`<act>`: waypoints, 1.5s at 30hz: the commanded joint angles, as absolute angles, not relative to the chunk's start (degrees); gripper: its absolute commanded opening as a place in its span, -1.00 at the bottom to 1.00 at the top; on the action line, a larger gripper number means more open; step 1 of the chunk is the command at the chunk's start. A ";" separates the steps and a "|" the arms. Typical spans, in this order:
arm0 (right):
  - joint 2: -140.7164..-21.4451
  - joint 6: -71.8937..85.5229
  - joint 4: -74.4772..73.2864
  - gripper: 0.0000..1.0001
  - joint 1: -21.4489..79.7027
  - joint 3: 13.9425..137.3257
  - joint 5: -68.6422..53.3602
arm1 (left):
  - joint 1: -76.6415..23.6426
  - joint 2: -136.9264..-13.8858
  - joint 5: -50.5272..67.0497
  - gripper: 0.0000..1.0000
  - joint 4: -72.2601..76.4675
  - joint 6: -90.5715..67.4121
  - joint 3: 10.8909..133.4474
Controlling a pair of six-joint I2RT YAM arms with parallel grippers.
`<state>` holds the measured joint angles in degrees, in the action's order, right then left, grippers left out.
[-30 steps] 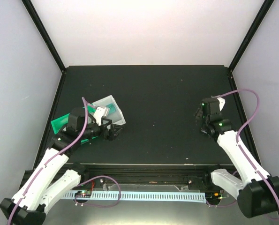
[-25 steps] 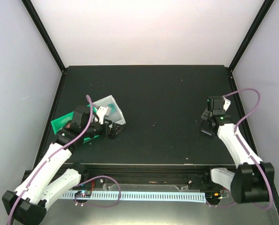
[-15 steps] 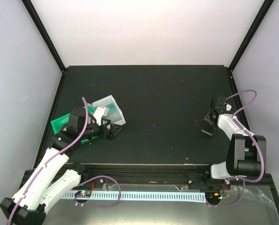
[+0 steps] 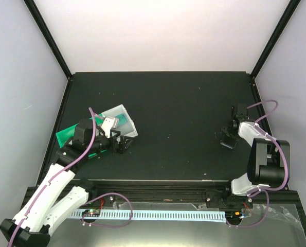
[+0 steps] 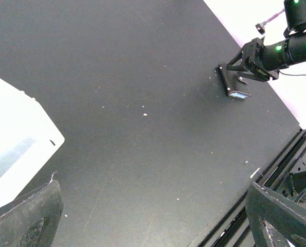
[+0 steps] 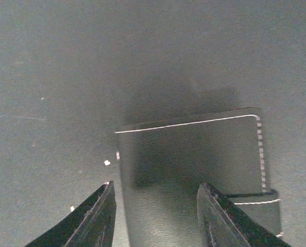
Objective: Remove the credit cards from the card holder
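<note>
The table point(image 4: 183, 103) is matt black, flecked with tiny white specks. The card holder point(image 6: 194, 154) is dark grey with a fine line of white stitching along its edge. The tray point(image 4: 65, 135) is bright green, the bin point(image 4: 114, 109) white, and the card point(image 4: 123, 119) showing inside it teal. The left arm point(image 4: 52, 182) and right arm point(image 4: 248, 129) are white with black joints and carry purple cables point(image 4: 94, 133). Small green lights point(image 5: 277, 48) glow on the right arm. The walls point(image 4: 163, 31) are plain white.
</note>
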<state>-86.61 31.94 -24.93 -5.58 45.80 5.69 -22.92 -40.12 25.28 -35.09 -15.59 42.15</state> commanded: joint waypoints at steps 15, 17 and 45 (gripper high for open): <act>-88.66 28.91 -25.53 -0.19 5.44 45.80 -8.84 | -23.11 -37.64 23.27 0.98 -35.13 -14.87 42.17; -87.14 28.80 -26.71 -0.19 5.45 46.20 -6.76 | -23.12 -37.43 22.91 0.98 -35.15 -14.89 42.17; -93.54 24.44 -28.13 1.00 -12.30 53.29 -1.64 | -23.12 -37.55 27.11 0.98 -34.66 -12.56 42.17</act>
